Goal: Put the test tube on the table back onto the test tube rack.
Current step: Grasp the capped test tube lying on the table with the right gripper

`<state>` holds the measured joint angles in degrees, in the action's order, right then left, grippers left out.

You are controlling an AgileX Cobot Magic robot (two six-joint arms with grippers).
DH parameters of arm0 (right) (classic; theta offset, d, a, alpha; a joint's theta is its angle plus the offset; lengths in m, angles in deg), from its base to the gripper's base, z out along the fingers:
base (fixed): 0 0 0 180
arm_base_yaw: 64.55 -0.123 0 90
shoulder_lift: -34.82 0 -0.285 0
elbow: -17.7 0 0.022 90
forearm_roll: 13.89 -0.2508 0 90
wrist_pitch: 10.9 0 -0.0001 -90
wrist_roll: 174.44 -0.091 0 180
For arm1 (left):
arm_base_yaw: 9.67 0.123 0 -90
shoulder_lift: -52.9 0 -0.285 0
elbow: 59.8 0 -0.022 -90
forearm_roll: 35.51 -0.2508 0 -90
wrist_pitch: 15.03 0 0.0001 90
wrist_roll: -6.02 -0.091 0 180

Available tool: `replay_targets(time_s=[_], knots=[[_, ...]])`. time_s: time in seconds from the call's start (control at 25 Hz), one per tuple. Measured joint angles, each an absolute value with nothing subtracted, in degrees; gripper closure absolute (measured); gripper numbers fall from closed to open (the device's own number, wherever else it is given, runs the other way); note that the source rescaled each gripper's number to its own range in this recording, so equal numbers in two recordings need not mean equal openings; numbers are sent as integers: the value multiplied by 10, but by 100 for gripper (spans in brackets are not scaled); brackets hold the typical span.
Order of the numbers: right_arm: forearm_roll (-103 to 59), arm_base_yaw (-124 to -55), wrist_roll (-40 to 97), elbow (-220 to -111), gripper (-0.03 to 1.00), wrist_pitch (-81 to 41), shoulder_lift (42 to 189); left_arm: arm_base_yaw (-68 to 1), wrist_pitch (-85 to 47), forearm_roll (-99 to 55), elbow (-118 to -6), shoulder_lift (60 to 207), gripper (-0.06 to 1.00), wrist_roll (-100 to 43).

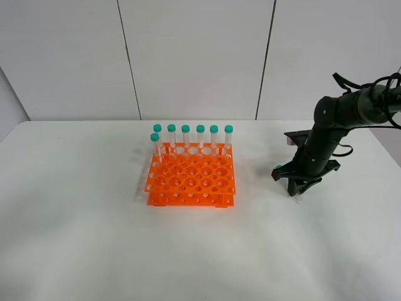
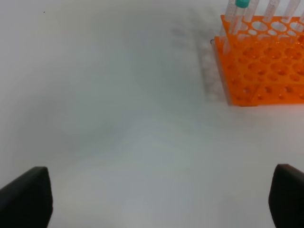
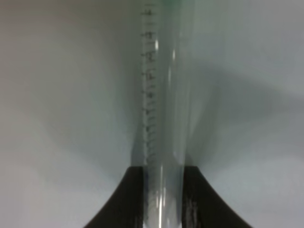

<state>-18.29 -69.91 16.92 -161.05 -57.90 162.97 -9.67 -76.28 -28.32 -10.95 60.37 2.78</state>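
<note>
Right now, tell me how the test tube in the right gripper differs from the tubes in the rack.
The held test tube is clamped in the right gripper, apart from the test tube rack; the racked tubes sit in its holes. The held test tube lies flat; the racked tubes stand upright. It is one; the racked tubes number seven. All are clear with teal caps.

The back row of the test tube rack (image 1: 191, 182) is taken up by six upright capped tubes (image 1: 200, 139), and a seventh (image 1: 155, 147) is stood just in front at the left end. The remaining holes are left open from above. Bare table (image 1: 263, 219) is seen between the rack and the right gripper (image 1: 299, 188); a wider bare stretch is found left of the rack.
</note>
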Motion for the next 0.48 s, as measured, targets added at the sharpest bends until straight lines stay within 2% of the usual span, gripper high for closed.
replay_targets(time_s=[0.48], knots=[[-200,-711,201,-1775,67,-702,1509,-97,-763,-283,-110,604,-6,28]])
